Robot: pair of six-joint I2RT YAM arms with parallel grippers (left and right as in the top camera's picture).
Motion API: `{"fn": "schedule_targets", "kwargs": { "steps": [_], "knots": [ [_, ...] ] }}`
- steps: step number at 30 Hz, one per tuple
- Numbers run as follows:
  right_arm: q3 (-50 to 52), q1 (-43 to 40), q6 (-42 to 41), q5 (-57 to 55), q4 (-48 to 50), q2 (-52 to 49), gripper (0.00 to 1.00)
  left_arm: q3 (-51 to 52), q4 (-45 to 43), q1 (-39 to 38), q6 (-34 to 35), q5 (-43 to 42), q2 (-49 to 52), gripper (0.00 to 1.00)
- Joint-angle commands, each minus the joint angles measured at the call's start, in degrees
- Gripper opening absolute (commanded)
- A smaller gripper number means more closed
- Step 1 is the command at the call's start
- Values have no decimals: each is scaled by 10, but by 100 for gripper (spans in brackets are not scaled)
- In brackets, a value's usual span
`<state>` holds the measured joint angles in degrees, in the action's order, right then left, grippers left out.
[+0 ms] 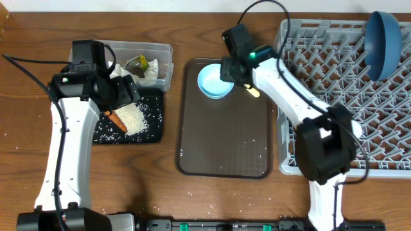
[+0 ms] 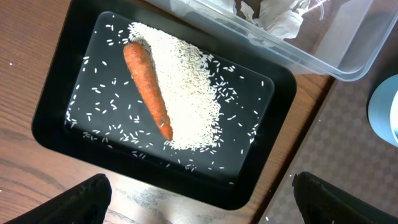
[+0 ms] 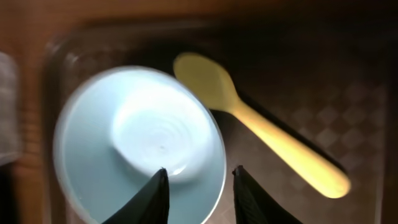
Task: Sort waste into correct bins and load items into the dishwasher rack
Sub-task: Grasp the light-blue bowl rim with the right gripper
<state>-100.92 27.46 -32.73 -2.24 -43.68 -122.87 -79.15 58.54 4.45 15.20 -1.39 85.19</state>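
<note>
Left gripper (image 2: 202, 186) hangs over the black tray (image 2: 50, 118). Its fingers (image 2: 81, 202) are spread wide with nothing between them. The tray sits toward the left edge of the table (image 1: 26, 147), and the clear tub (image 2: 323, 59) is just beside it on the far side. In the tray I see the carrot (image 2: 148, 87) lying along the left side of a heap of rice (image 2: 189, 93), with stray grains scattered over the black floor. The tub holds the crumpled tissue (image 2: 280, 18) and the yellow-green wrapper (image 1: 139, 63).

Right gripper (image 3: 199, 186) is low over the far end of the brown serving tray (image 1: 225, 147), mid-table. Its fingers are parted. The light blue cup (image 3: 140, 143) stands mouth up there, its rim running through the gap. The wrist view is blurred, so I cannot tell whether the fingers touch it. The yellow spoon (image 3: 261, 134) lies just beside the cup, on its right.

The rack (image 1: 385, 122) runs along the table's right edge. The blue plate (image 1: 385, 38) stands on edge in its far right corner. A few grains lie on the serving tray and near the table's near edge.
</note>
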Motion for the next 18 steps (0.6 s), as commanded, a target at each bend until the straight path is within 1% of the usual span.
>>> {"fn": "schedule_targets", "kwargs": {
  "steps": [1, 3, 4, 6, 8, 14, 18],
  "knots": [
    [0, 9, -12, -10, -8, -40, 30, 0, 1, 3, -1, -1, 4, 96],
    [0, 8, -13, -10, -10, -47, 27, 0, 1, 3, -1, -1, 4, 96],
    [0, 7, -13, -10, -12, -48, 24, 0, 1, 3, -1, -1, 4, 96],
    [0, 4, -13, -14, -13, -47, 9, 0, 1, 3, -1, -1, 4, 96],
    [-1, 2, -13, -17, -12, -45, 2, 0, 1, 3, -1, -1, 4, 96],
    [-5, -9, -13, -16, -13, -26, 1, 0, 1, 3, -1, -1, 4, 96],
    [-5, -19, -1, -19, -20, 24, 1, 0, 1, 3, -1, -1, 4, 96]
  ]
}}
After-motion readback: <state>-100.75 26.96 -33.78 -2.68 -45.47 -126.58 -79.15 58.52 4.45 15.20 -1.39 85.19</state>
